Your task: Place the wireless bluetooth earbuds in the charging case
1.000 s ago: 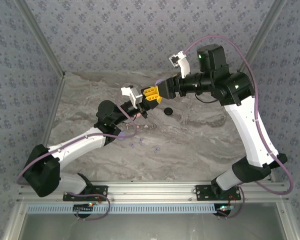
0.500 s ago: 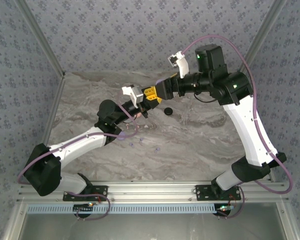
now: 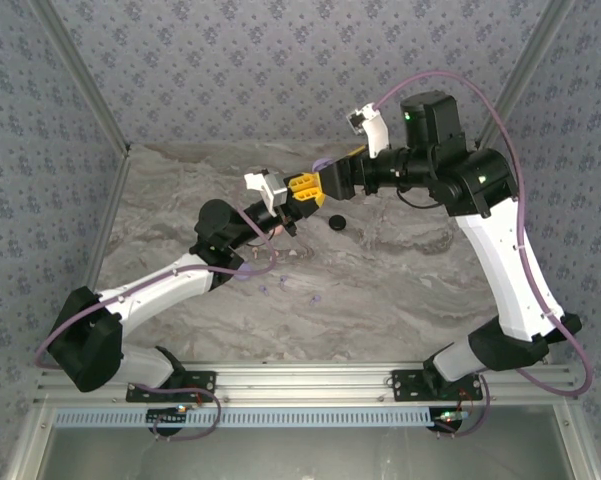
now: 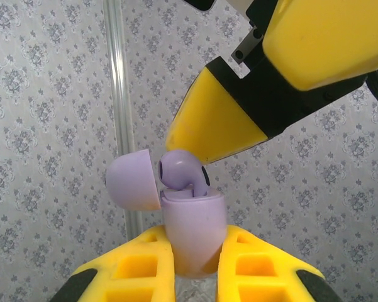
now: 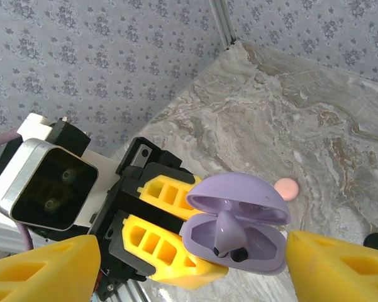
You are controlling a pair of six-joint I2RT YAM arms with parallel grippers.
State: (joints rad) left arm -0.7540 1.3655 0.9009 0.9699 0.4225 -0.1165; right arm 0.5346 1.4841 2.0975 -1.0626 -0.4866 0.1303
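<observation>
Nearest the arm bases, low in the top view, the grey marbled surface (image 3: 400,290) carries a few small lilac bits (image 3: 283,284) left of centre, too small to name with confidence. Just beyond them, mid-frame, the two arms meet above the surface. A black round disc (image 3: 336,223) lies just right of that meeting point. In the right wrist view a pink round disc (image 5: 287,189) lies flat on the marble, right of centre.

The left gripper (image 4: 195,238) is clenched on the lower half of a lilac plastic charging case (image 4: 195,211), held upright at the bottom centre of the left wrist view. Its rounded lid (image 4: 133,180) is swung open to the left. A lilac stemmed earbud (image 4: 181,171) sits in the case's mouth, head up.

The right gripper (image 5: 194,245) is released. Its yellow fingers (image 5: 339,264) are spread wide at the lower corners of the right wrist view, with the open case between and beyond them, touching neither. In the left wrist view one of those fingers reaches down from the upper right to just above the earbud; whether it touches is unclear.

Farthest back stand the patterned grey wall (image 3: 280,70) and an aluminium corner post (image 4: 116,94).
</observation>
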